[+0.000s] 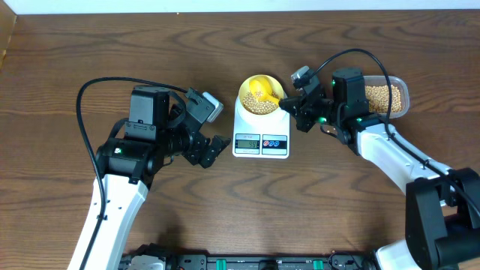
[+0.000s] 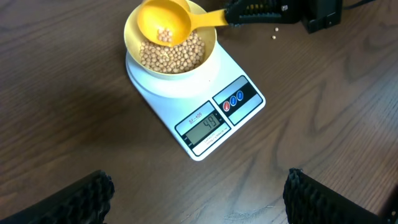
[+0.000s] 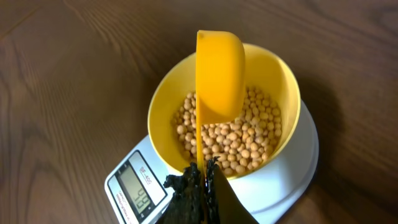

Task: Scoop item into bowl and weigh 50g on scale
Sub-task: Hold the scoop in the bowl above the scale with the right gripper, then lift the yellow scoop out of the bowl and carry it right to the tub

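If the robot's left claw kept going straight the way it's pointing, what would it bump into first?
Most likely the white scale, at its display end: the open left gripper points at it, nothing visible between. Depth is unclear.

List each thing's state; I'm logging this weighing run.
Scale: on, digits showing.
Bowl: on scale, part-filled with beans.
Scoop: tilted over bowl, few beans inside.
Tub: open, holding beans.
Left fingers: open, empty.
Right fingers: shut on scoop handle.
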Controlling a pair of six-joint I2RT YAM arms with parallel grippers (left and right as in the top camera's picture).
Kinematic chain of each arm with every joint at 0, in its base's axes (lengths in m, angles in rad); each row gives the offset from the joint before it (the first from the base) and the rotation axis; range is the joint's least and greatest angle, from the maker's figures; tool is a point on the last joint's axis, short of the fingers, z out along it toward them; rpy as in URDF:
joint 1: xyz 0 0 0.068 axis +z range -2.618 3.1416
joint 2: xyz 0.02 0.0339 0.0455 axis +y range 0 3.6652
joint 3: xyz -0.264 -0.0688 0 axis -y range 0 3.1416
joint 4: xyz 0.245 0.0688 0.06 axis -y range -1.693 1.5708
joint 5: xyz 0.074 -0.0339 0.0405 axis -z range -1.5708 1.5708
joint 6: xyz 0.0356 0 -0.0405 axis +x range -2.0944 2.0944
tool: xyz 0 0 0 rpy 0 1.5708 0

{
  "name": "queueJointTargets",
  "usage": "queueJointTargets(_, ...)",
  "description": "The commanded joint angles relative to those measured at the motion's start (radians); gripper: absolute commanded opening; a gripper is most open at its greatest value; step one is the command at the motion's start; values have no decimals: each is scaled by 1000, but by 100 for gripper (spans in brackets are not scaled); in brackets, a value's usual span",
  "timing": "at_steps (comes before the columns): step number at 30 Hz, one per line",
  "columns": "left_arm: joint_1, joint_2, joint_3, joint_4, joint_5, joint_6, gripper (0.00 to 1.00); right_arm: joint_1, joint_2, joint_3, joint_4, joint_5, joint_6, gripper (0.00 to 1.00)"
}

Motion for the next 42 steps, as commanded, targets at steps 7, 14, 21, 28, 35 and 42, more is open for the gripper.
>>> queueJointTargets(7, -2, 4, -5, 1, 8, 13, 89, -5, -42, 2, -5, -21, -124, 1)
queueJointTargets(14, -3, 4, -5, 1, 8, 13, 89, -5, -42, 2, -5, -21, -216, 1)
queueJointTargets(21, -2, 4, -5, 1, 8, 13, 89, -5, -42, 2, -5, -13, -234, 1)
queueJointTargets(28, -2, 4, -5, 1, 8, 13, 89, -5, -42, 2, -5, -13, -233, 1)
queueJointTargets(35, -2, 4, -5, 1, 8, 13, 89, -15, -42, 2, -5, -14, -95, 1)
queueJointTargets(42, -2, 4, -5, 1, 8, 13, 89, -56, -42, 2, 2, -65, 164, 1)
